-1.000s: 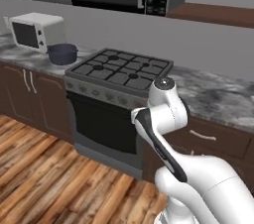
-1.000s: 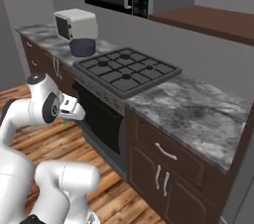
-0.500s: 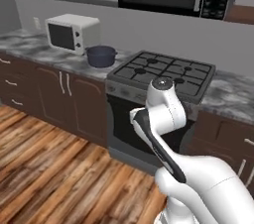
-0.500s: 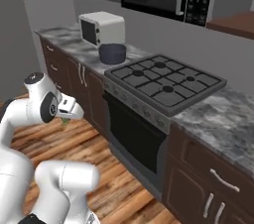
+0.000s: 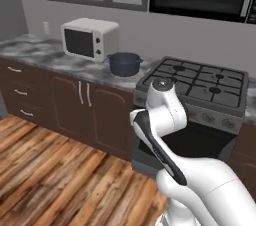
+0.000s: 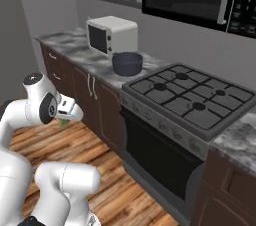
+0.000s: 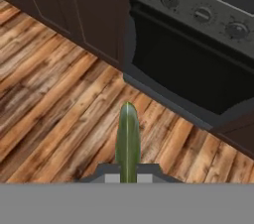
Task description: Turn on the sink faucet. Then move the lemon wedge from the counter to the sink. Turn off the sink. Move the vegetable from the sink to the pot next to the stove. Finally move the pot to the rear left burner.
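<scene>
Hand view: the gripper [image 7: 128, 177] is closed on a long green vegetable [image 7: 128, 141], which juts straight out from between its fingers above the wooden floor [image 7: 54, 94]. Ahead stands the black stove [image 7: 198, 54]. The dark blue pot [image 5: 124, 63] sits on the counter [image 5: 60, 60] beyond, left of the stove, beside a white microwave [image 5: 90, 38].

The white arm [image 5: 165, 120] is folding back on itself above the base, its upper link rising to a rounded elbow joint and the forearm turning down and forward. In the right base view the hand is sitting low beside the arm's body, pointing outward. The gripper [image 7: 128, 174] is closed on a long green vegetable [image 7: 128, 139], which is projecting straight out from between its fingers.
</scene>
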You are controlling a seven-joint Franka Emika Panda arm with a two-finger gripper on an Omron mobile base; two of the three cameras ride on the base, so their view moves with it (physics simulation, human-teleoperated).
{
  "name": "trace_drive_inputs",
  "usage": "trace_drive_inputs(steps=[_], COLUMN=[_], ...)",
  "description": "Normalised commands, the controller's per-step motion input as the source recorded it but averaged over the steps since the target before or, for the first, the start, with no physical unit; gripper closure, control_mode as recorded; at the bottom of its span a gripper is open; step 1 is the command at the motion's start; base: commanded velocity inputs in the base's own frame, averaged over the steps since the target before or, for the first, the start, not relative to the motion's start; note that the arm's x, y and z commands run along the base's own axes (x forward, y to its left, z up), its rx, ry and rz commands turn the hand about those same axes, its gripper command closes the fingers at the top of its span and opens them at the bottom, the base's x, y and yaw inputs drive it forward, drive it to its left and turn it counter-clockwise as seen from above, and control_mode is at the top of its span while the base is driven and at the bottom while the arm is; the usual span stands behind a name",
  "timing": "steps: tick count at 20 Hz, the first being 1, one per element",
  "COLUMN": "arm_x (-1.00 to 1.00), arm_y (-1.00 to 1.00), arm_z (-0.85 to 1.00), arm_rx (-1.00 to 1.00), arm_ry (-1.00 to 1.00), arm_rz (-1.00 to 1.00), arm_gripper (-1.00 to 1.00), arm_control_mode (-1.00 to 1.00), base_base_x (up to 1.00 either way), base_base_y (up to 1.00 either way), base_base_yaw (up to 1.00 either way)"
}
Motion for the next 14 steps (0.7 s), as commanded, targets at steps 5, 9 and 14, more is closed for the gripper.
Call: trace_drive_inputs(steps=[5, 9, 14], arm_x=[0.00, 0.00, 0.00], arm_y=[0.00, 0.00, 0.00], arm_z=[0.00, 0.00, 0.00], arm_rx=[0.00, 0.00, 0.00], arm_ry=[0.00, 0.00, 0.00], arm_rz=[0.00, 0.00, 0.00], arm_gripper=[1.00, 1.00, 1.00], arm_control_mode=[1.00, 1.00, 1.00], base_base_x=[0.40, 0.27, 0.26], base_base_y=[0.64, 0.42, 0.21], base_base_yaw=[-0.31, -0.40, -0.39])
